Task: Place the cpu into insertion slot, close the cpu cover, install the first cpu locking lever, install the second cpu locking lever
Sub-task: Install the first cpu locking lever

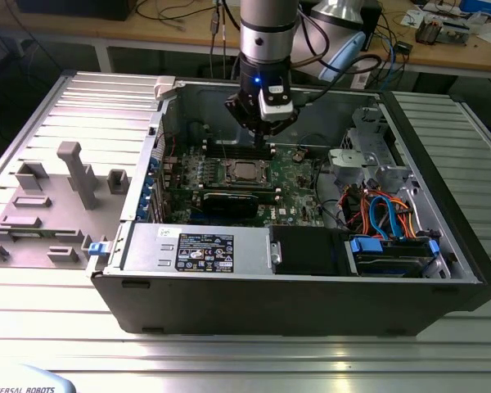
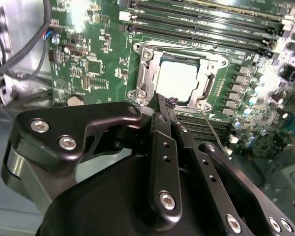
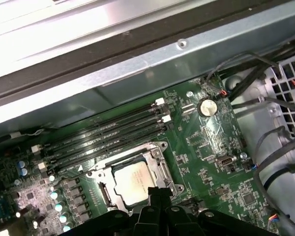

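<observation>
The cpu (image 2: 179,78) lies flat in the insertion slot (image 1: 231,174) on the green motherboard (image 2: 96,64), its silver top showing. The shiny cpu cover (image 2: 146,53) lies down around it, framing the chip. A thin metal lever rod (image 2: 216,132) runs from the socket's corner beside the fingers. My gripper (image 2: 166,102) hovers just off the socket's edge, its narrow black fingers pressed together and holding nothing. In the first wrist view the cpu (image 3: 134,183) and cover (image 3: 160,162) sit right by my gripper (image 3: 160,194). In the exterior view my gripper (image 1: 270,144) hangs over the board behind the cpu (image 1: 247,171).
Long memory slots (image 3: 103,132) run beside the socket. A black graphics card (image 1: 229,201) lies in front of it, then the power supply (image 1: 196,248). Cables (image 1: 385,214) and drive bays crowd the exterior view's right. The case walls (image 1: 172,123) enclose everything; a grey fixture (image 1: 74,176) stands outside.
</observation>
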Controlling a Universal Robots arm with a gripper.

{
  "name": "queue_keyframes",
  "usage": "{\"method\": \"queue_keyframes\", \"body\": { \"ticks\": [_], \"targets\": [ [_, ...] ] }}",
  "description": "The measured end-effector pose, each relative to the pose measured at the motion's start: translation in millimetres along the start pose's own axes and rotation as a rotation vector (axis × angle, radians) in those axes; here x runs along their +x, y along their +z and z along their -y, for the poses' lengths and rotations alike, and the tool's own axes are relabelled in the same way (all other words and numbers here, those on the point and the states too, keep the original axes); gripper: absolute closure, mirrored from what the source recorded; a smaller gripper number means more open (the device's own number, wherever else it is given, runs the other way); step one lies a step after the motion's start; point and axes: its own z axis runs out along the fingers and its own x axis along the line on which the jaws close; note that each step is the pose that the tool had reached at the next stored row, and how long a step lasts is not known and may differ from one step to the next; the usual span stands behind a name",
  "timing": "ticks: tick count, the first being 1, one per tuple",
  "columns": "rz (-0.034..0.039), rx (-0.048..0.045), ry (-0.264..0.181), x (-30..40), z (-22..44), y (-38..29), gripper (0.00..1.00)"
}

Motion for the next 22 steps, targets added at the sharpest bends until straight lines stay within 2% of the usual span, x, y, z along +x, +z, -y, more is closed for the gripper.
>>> {"method": "queue_keyframes", "body": {
  "ticks": [6,7,12,14,22],
  "targets": [
    [-0.0038,-0.0053,-0.111,0.0,0.0,0.0,0.89],
    [-0.0048,-0.0068,-0.143,0.0,0.0,0.0,0.89],
    [-0.0079,-0.0113,-0.24,0.0,0.0,0.0,0.89],
    [-0.0097,-0.0141,-0.297,0.0,0.0,0.0,0.89],
    [-0.0151,-0.022,-0.464,0.0,0.0,0.4,0.89]
  ]
}}
